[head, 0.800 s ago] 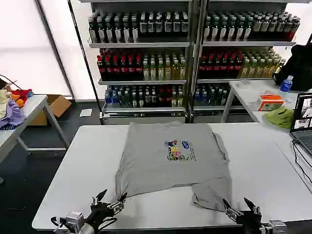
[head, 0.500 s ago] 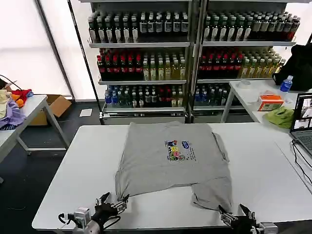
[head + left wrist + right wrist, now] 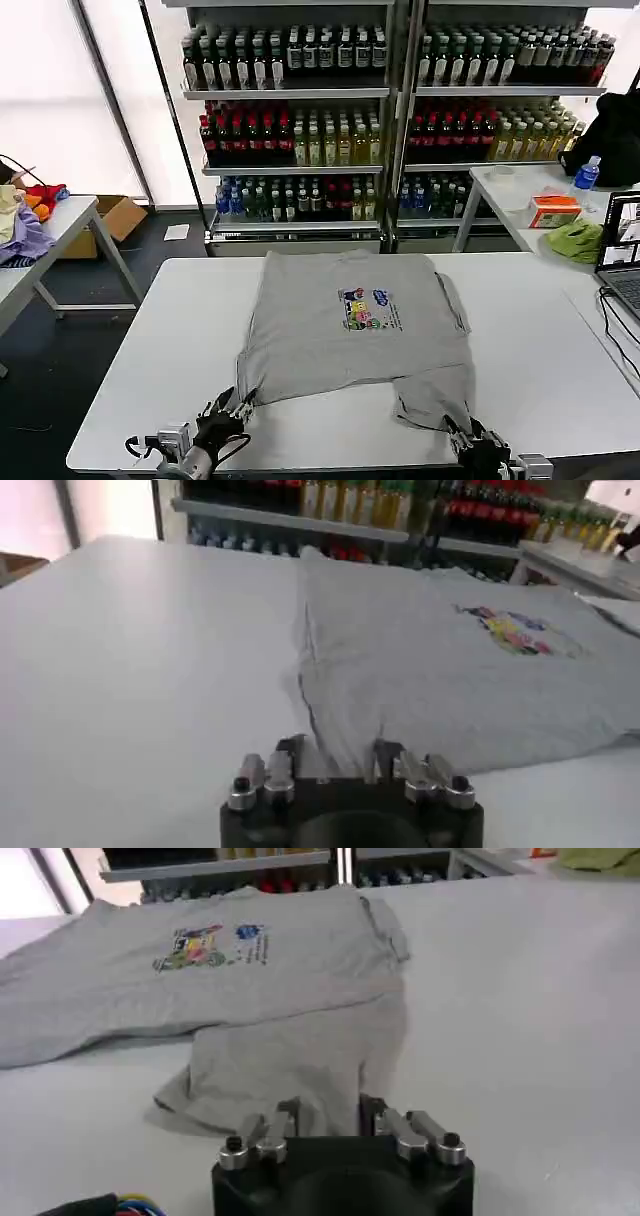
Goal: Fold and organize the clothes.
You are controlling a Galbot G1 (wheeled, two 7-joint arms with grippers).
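Grey T-shirt (image 3: pixel 352 325) flat on white table (image 3: pixel 150 340), collar end away from robot. Left gripper (image 3: pixel 222 418) at near-left hem corner, right gripper (image 3: pixel 470 438) at near-right corner. Both sets of fingers shut, fabric edge clamped between.

White counter (image 3: pixel 150 340) in front. Metal shelves (image 3: pixel 390 120) w/ rows of bottles behind, bright windows (image 3: pixel 50 90) left, dark floor (image 3: pixel 60 350), side tables L & R, cardboard box (image 3: pixel 122 214).
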